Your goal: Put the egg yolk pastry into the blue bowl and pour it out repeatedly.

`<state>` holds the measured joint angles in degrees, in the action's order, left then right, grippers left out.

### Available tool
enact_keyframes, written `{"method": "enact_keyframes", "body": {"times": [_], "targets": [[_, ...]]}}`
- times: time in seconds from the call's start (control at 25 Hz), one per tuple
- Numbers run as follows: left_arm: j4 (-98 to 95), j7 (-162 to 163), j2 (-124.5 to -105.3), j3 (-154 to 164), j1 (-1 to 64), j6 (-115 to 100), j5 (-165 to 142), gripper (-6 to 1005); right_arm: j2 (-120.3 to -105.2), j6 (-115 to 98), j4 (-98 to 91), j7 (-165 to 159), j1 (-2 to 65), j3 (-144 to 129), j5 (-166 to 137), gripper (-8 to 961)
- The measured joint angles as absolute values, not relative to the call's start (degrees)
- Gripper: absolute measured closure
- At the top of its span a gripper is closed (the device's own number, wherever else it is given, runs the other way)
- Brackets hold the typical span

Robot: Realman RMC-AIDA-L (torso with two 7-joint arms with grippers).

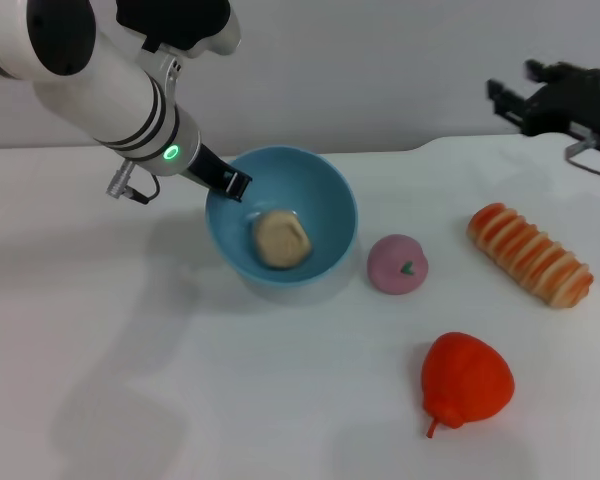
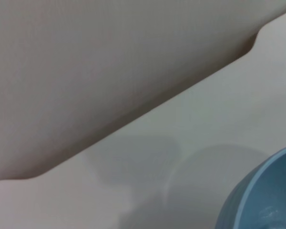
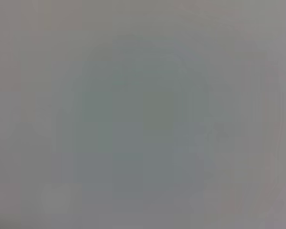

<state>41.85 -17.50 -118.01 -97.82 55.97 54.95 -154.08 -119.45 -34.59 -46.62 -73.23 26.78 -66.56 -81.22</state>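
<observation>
Left pincer [image 1: 232, 184] clamped on far-left rim of round, smooth light-blue bowl [image 1: 325, 190], apparently gripped for tipping. Pale beige rounded egg yolk pastry [image 1: 281, 239] rests inside. Right pincer [image 1: 515, 100] moving far right; grip indiscernible.

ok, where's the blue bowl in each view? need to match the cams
Head view: blue bowl at centre, tilted, the egg yolk pastry inside it, left claw on its rim.
Left wrist view: only a slice of the bowl's rim, inside and outer wall, in the corner.
Right wrist view: not in it; nothing recognisable shows.
Shared landmark: the white table, seen in the head and left wrist views.
</observation>
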Motion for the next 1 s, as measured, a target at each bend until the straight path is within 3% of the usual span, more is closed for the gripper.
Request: {"method": "enact_keyframes", "body": {"times": [0.44, 1.0], "targets": [[42.33, -18.05, -117.96, -97.91, 56.70, 52.52, -154.09, 1000, -119.09, -43.01, -35.50, -36.99, 22.66, -65.67, -34.37, 456], [45.38, -18.11, -118.14, -94.48, 59.32, 47.81, -154.71, 1001, -118.76, -54.47, -19.51, -31.00, 19.90, -57.99, -29.35, 460]]}}
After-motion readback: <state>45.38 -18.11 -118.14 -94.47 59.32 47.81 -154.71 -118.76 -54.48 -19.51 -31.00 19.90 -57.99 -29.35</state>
